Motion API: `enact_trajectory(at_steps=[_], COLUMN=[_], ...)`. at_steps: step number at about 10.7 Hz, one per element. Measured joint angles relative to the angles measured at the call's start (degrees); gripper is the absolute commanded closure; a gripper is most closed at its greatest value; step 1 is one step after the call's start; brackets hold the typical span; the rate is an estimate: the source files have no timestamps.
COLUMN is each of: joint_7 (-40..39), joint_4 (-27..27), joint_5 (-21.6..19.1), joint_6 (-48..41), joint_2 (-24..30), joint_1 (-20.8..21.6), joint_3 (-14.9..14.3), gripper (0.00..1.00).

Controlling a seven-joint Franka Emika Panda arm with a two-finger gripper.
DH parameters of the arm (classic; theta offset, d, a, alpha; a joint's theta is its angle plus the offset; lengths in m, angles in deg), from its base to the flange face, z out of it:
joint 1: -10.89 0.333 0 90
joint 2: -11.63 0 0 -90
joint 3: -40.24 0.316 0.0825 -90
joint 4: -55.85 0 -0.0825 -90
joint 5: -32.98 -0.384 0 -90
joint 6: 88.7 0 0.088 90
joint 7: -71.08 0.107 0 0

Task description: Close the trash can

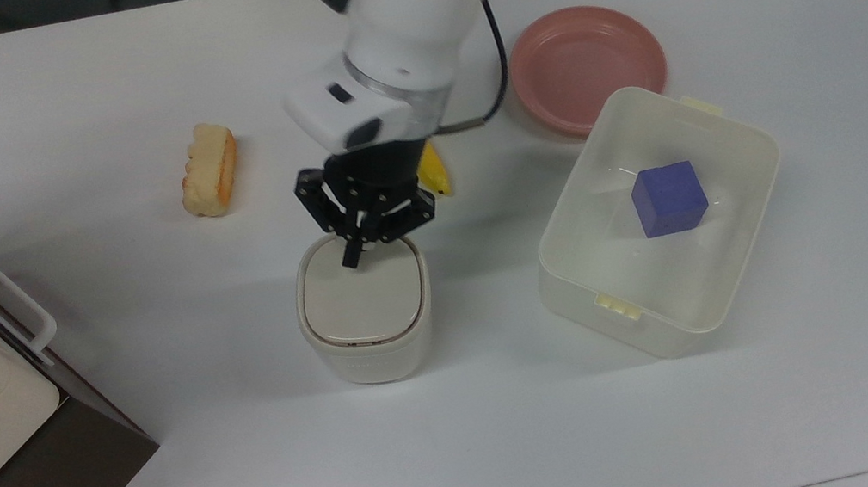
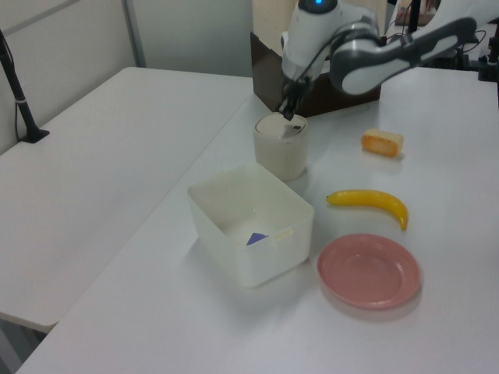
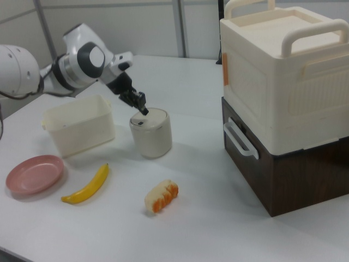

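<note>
On a white table [image 1: 74, 117], near its middle in the top view, the trash can [image 1: 371, 349] stands upright with its flat lid [image 1: 360, 299] lying level in the rim, and the Panda arm's gripper [image 1: 352, 258] hangs over the lid's far edge. Its black fingers are drawn together into a single point and grip nothing; in the right view the tip [image 3: 144, 109] sits just above the lid, and whether it touches cannot be told.

Judged from how the lid lies, the closing looks done or nearly so. The risk now is a lid that has not latched: if the catch has not caught, it could spring back up once the tip lifts away. A second risk is a sideways drag on the way out, since the light bin could slide or tip if the fingertip catches the rim.

The bin itself is small and cream-white, with a rounded-square top. A thin dark seam runs round the lid in the top view, and a small dark square button [image 3: 141, 124] shows on the lid in the right view.

A slice of cake [image 1: 210, 169] lies well apart at the top view's left. A banana [image 2: 369, 202] lies beyond the bin, a pink plate [image 1: 589, 66] farther right, and a translucent tub [image 1: 719, 285] holds a purple cube [image 1: 668, 198]. A large white and brown box [image 3: 283, 98] stands at the table's edge.
</note>
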State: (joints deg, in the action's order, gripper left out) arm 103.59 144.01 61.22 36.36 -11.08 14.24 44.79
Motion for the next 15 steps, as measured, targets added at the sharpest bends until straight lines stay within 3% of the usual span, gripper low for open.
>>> enact_trajectory(at_steps=[2,4,5,7,8,9,15], joint_7=[-6.04,-17.90,-23.16,-31.22,-32.47,-33.69,-35.60], joint_4=[-0.11,-0.18,-0.16,0.07,0.33,0.61,1.60], joint_5=[-10.08,-21.90,-25.81,-29.78,-30.45,-30.75,-32.02], joint_6=[-5.77,-15.54,-20.24,-27.41,-29.49,-31.79,-34.51], joint_2=[5.22,12.60,16.34,22.65,24.66,26.06,27.08], joint_1=[-2.93,-7.40,-9.99,-13.72,-14.37,-14.69,-14.71], joint_3=[-0.08,-0.39,-0.48,-0.53,-0.54,-0.54,0.18], gripper=[1.00,1.00,1.00,1.00,0.82,0.01,0.00])
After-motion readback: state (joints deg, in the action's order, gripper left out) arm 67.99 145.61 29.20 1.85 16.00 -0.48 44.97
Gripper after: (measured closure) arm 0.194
